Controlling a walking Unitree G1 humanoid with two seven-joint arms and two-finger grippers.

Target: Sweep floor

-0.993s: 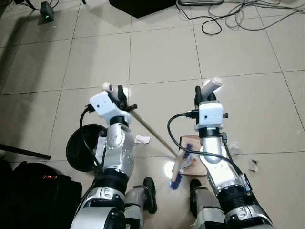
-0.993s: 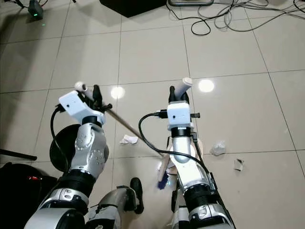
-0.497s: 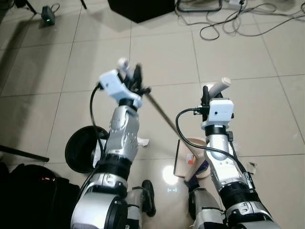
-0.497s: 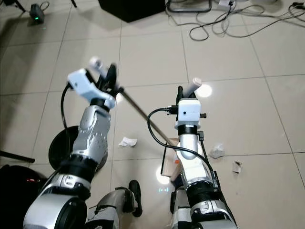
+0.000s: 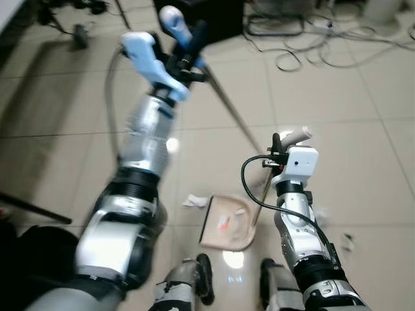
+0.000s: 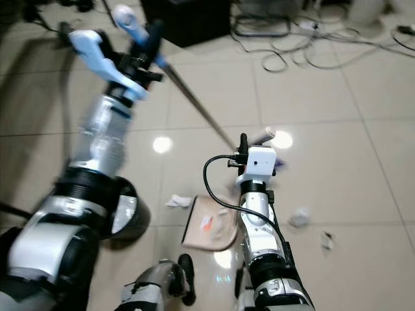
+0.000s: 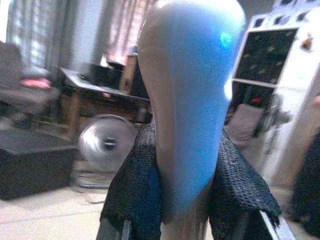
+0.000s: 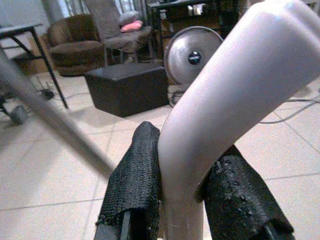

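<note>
High over the tiled floor [image 5: 363, 162], the left gripper [image 5: 183, 40] has its jaws clamped on the blue broom handle [image 7: 187, 100], whose pole [image 6: 198, 110] slants down to the beige dustpan [image 5: 224, 223]. Beside it, the right gripper [image 5: 285, 139] has its jaws clamped on the dustpan handle [image 8: 225, 100]. Paper scraps [image 6: 299, 217] lie nearby.

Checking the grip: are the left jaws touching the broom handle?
Touching. The left wrist view shows both mesh-padded fingers pressed against the blue broom handle, no gap on either side.

dustpan [image 5: 224, 223] on floor before feet | paper scrap [image 5: 194, 201] just left | cables [image 5: 324, 52] far ahead
</note>
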